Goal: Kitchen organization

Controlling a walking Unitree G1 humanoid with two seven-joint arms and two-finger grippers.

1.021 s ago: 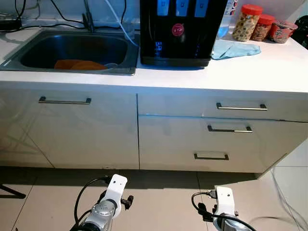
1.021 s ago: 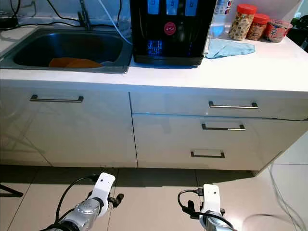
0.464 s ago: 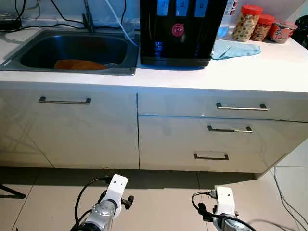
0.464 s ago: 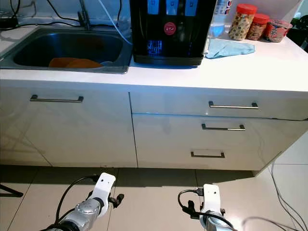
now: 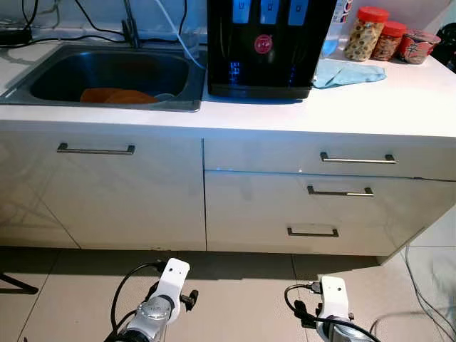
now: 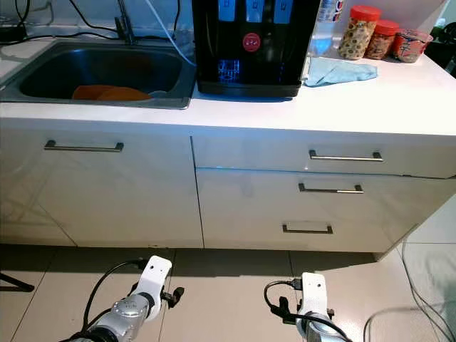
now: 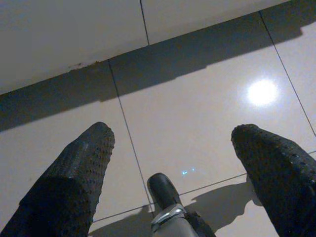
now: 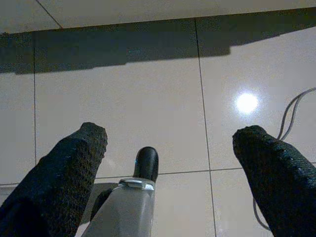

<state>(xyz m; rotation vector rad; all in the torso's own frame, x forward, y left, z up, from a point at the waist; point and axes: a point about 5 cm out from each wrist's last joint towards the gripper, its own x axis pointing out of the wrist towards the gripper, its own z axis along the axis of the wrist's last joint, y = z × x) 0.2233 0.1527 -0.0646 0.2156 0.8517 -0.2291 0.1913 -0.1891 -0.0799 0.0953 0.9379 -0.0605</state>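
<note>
A white counter (image 5: 399, 100) runs in front of me. A steel sink (image 5: 187, 104) is set into its left part, with something orange (image 5: 114, 95) lying inside. A black water dispenser (image 5: 267, 46) stands in the middle, and a blue cloth (image 5: 348, 73) lies to its right. Two red-lidded jars (image 5: 366, 33) and a red noodle cup (image 5: 417, 46) stand at the back right. Both arms hang low over the tiled floor. The left gripper (image 7: 173, 136) and the right gripper (image 8: 172, 132) are open and hold nothing.
Below the counter are a cabinet door with a bar handle (image 5: 95, 149) and three drawers with handles (image 5: 356, 158). A cable (image 5: 424, 292) trails over the floor tiles at the right. Black cables lie behind the sink.
The cable on the floor at the right has shifted a little. The arms and the things on the counter stand as before.
</note>
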